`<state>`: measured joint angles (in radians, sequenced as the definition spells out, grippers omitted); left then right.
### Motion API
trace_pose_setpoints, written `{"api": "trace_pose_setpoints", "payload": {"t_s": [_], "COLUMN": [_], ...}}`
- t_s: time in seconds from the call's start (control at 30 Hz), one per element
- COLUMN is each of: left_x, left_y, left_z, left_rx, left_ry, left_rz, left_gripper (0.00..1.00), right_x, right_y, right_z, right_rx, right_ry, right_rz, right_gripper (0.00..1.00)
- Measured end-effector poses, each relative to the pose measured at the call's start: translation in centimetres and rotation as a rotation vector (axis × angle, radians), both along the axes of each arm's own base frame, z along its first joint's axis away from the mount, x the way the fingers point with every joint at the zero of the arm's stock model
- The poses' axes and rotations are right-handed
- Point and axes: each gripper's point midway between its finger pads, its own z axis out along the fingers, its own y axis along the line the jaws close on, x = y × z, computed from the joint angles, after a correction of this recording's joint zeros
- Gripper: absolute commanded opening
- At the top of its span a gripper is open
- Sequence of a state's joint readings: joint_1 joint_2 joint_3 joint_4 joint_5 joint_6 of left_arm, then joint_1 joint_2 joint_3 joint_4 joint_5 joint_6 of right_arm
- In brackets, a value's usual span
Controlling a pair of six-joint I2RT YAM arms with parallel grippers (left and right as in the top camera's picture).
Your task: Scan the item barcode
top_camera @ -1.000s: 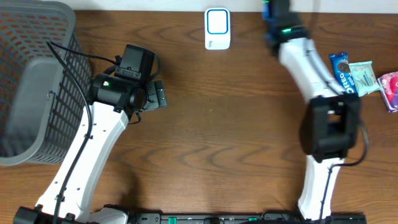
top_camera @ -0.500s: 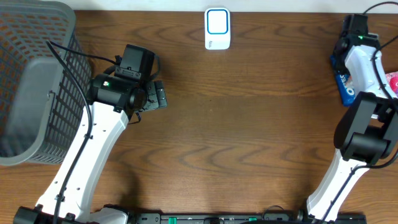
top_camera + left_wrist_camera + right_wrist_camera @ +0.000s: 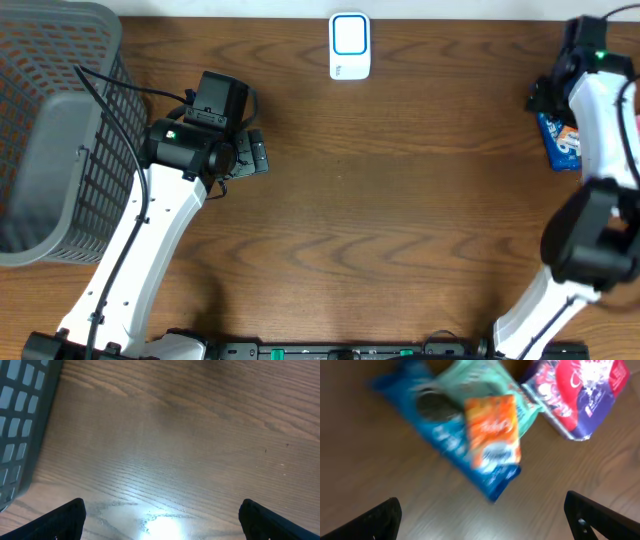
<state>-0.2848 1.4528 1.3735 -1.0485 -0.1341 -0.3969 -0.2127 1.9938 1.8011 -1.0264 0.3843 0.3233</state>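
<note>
Here, wood-grain table (image 3: 400, 200), grey basket (image 3: 100, 130), white scanner (image 3: 349, 45)

My blurred right wrist view crops the red packet (image 3: 580, 400); overhead, my right arm (image 3: 603, 115) covers part of the blue cookie pack (image 3: 557, 141).

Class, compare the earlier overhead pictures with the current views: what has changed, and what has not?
The right end effector swung from the far middle of the table out to its right edge, opened, and hangs empty above an orange packet lying on the blue cookie pack and green pack, apparently just released. The left end effector, basket and white scanner stayed put.
</note>
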Motion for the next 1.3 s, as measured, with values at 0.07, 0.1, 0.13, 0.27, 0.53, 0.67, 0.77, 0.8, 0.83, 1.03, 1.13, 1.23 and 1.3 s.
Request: {"api": "trace_pose_setpoints", "payload": {"t_s": [0.07, 0.1, 0.13, 0.27, 0.53, 0.67, 0.77, 0.8, 0.83, 1.03, 1.13, 1.23, 1.3], "left_x": [0.0, 0.0, 0.1, 0.0, 0.0, 0.0, 0.0, 0.0, 0.0, 0.0, 0.0, 0.0, 0.0], "left_y": [0.0, 0.0, 0.0, 0.0, 0.0, 0.0, 0.0, 0.0, 0.0, 0.0, 0.0, 0.0, 0.0], "left_z": [0.0, 0.0, 0.0, 0.0, 0.0, 0.0, 0.0, 0.0, 0.0, 0.0, 0.0, 0.0, 0.0], "left_rx": [0.0, 0.0, -0.001, 0.0, 0.0, 0.0, 0.0, 0.0, 0.0, 0.0, 0.0, 0.0, 0.0], "left_ry": [-0.001, 0.0, -0.002, 0.0, 0.0, 0.0, 0.0, 0.0, 0.0, 0.0, 0.0, 0.0, 0.0], "left_rz": [0.0, 0.0, 0.0, 0.0, 0.0, 0.0, 0.0, 0.0, 0.0, 0.0, 0.0, 0.0, 0.0], "left_gripper": [0.98, 0.98, 0.98, 0.98, 0.98, 0.98, 0.98, 0.98, 0.98, 0.98, 0.98, 0.98, 0.98], "right_x": [-1.3, -1.8, -2.9, -7.0, -16.7, -21.0, -21.4, -21.4, -21.5, -21.6, -21.8, -21.7, -21.3], "right_y": [2.9, 3.8, 5.1, 8.9, 17.1, 19.9, 20.3, 20.4, 20.4, 20.5, 20.5, 20.8, 21.1], "right_z": [4.4, 6.3, 8.4, 13.8, 15.2, 13.2, 13.0, 13.0, 13.0, 13.0, 12.9, 12.7, 12.2], "right_rx": [0.075, 0.094, 0.125, 0.175, 0.301, 0.417, 0.444, 0.449, 0.452, 0.458, 0.458, 0.457, 0.452], "right_ry": [-0.082, -0.125, -0.165, -0.241, -0.147, 0.011, 0.029, 0.029, 0.029, 0.034, 0.044, 0.046, 0.038], "right_rz": [0.042, 0.057, 0.077, 0.154, 0.378, 0.438, 0.443, 0.444, 0.445, 0.446, 0.446, 0.461, 0.483], "right_gripper": [0.99, 0.99, 0.99, 0.99, 0.99, 0.99, 0.99, 0.99, 0.99, 0.99, 0.99, 0.99, 0.99]}}
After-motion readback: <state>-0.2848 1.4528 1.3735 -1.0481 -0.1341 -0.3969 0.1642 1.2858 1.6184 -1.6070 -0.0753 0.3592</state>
